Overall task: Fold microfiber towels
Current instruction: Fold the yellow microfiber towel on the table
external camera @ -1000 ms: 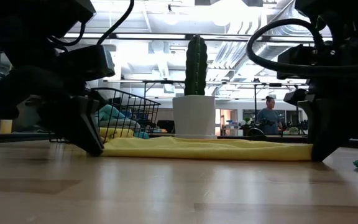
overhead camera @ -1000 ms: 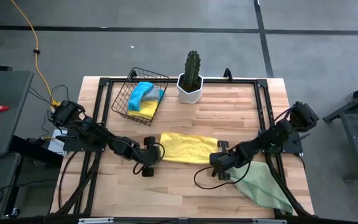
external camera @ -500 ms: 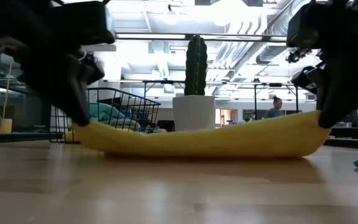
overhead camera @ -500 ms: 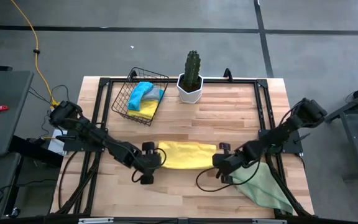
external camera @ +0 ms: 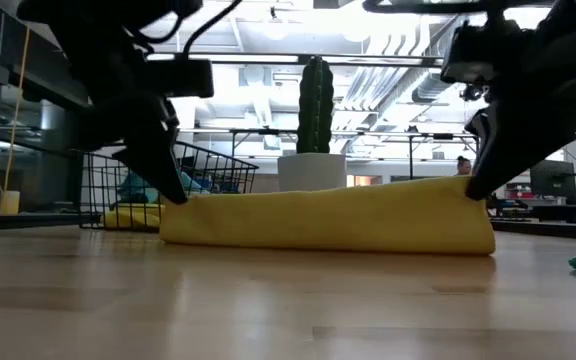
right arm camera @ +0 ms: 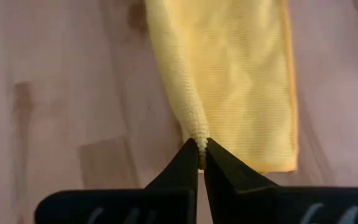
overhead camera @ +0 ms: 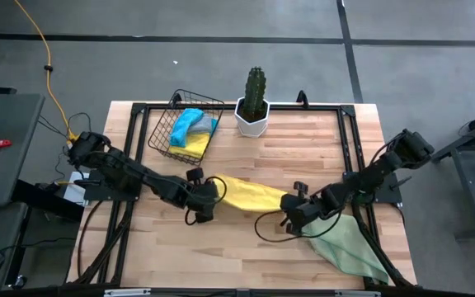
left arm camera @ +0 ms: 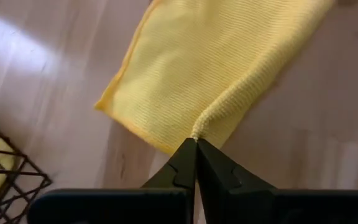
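Observation:
A bright yellow microfiber towel (overhead camera: 252,196) lies across the middle of the table, its far part flat on the wood and its near edge raised (external camera: 328,212). My left gripper (overhead camera: 213,192) is shut on the towel's left end. My right gripper (overhead camera: 290,206) is shut on its right end. In the low view the left gripper (external camera: 180,197) and the right gripper (external camera: 474,190) stand at the two upper corners of the raised cloth. My left gripper pinches the near edge's left end (left arm camera: 196,132) between its two fingertips, slanting down from the near left. A ridge of cloth runs away from the fingers, lifted, while the far part lies on the table. My right gripper pinches the near edge's right end (right arm camera: 199,138) between its fingertips, slanting down from the near right. The edge runs from the fingers as a raised ridge, nearly straight toward the other gripper. The cloth below it rests on the table.
A wire basket (overhead camera: 165,136) at the far left holds blue and yellow towels. A cactus in a white pot (overhead camera: 254,111) stands at the far middle. A pale green towel (overhead camera: 351,245) lies at the near right. Black frame rails (overhead camera: 349,148) border the table.
Both grippers have risen from the table with the yellow towel's near edge. The left one has also gone toward the far edge. The towel lay flat; first its two ends came up with the middle sagging, now the whole near edge stands raised and almost straight.

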